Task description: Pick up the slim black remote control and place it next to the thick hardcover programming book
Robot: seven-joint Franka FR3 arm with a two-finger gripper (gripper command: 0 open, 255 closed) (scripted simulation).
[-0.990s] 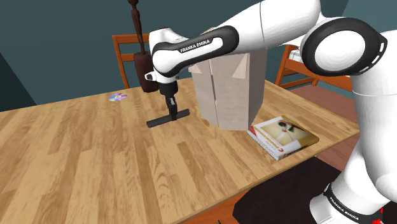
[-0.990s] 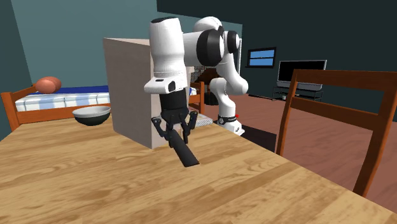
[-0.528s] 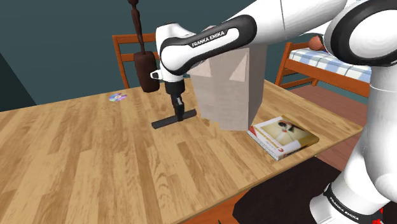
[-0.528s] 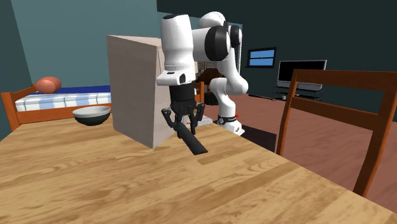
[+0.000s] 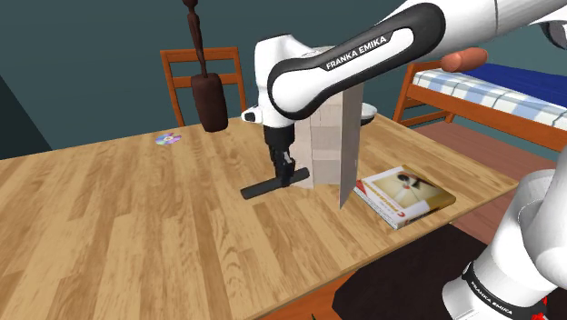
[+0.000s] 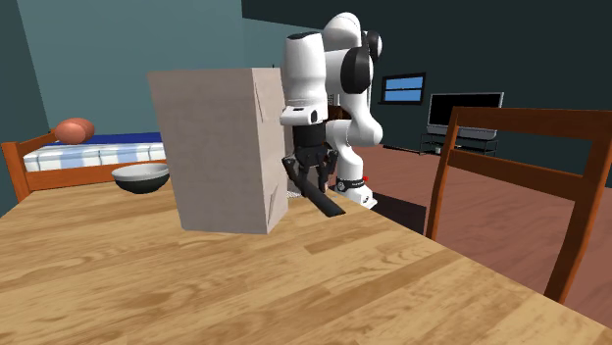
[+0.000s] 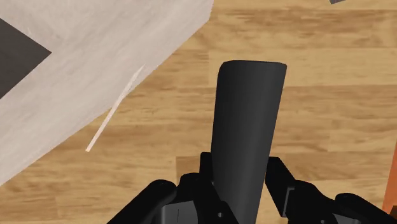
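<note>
Wood-grain table [image 5: 136,227] runs under everything you are working over. Closest in, on the hand's own camera, you have the gripper [image 7: 240,167] clamped on the slim black remote [image 7: 245,127]. Both fingers [image 7: 283,181] press its sides near its middle, so its length sticks out on both sides of them. From the second exterior view it hangs low over the wood with one end tipped down; whether that end clears the surface I cannot tell. Just beside the hand stands a tall pale box [image 5: 327,145]. In the shoulder view it sits between the remote and the book [image 5: 404,194], which lies flat near the table's edge at that view's right.

That box is your main hazard, as I judge it. A straight run toward the book would take the remote or the wrist into its face. A shove could slide it onto the book or push the book off the edge. Even gripped near its middle, the remote could also swivel between the fingers if its low end catches the wood. Lift first, then go around or over.

Farther off, a dark brown bottle-shaped thing [image 5: 207,95] and a small disc [image 5: 168,139] rest by the chair [image 5: 223,57], well apart from your path, with a bed [image 5: 491,86] beyond.
</note>
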